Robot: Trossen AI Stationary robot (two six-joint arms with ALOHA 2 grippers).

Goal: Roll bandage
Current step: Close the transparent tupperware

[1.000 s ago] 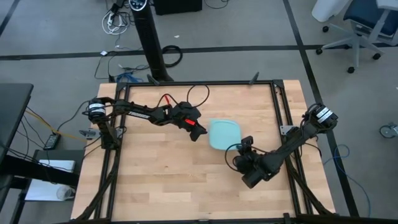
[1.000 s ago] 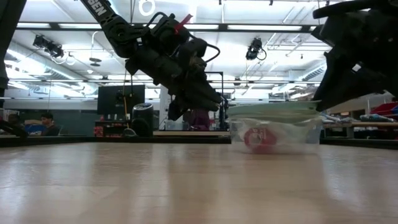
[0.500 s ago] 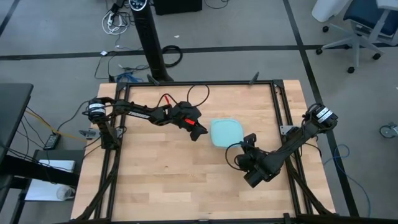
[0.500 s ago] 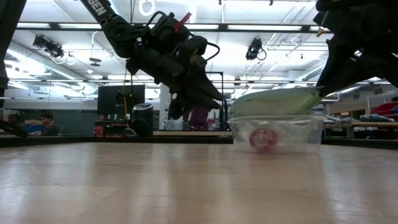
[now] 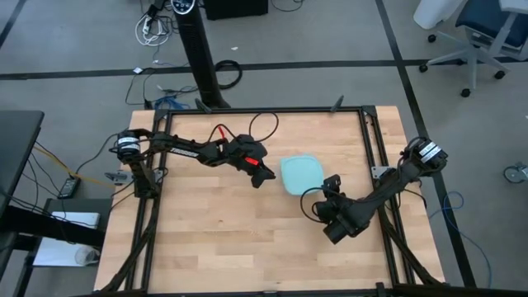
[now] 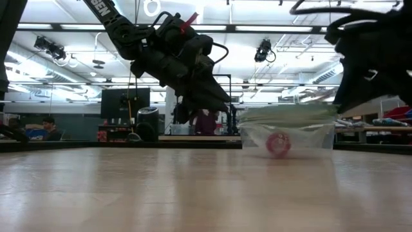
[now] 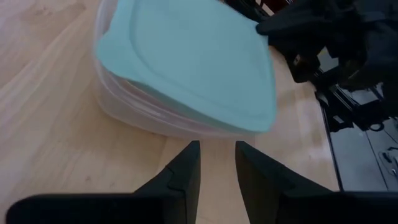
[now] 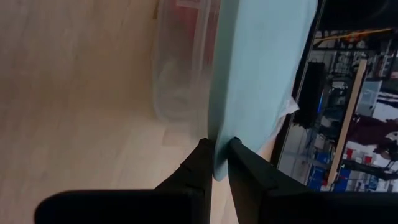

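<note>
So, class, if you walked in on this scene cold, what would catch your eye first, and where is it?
Probably the light-blue lid of the clear container near the middle of the table, with the right gripper pinching the lid's edge. Next, the small red bandage roll showing through the container's wall. The left gripper hovers open just beside the container, holding nothing.

Bench [image 5: 223, 239]: light wooden planks, bordered by a dark metal frame [image 5: 375, 148]; surface level and bare across the near half; one item stands directly on it, a clear plastic container [image 6: 286, 138] with a light-blue lid [image 5: 300, 173], placed right of centre, toward the right edge; container base sits flat on the boards.
</note>
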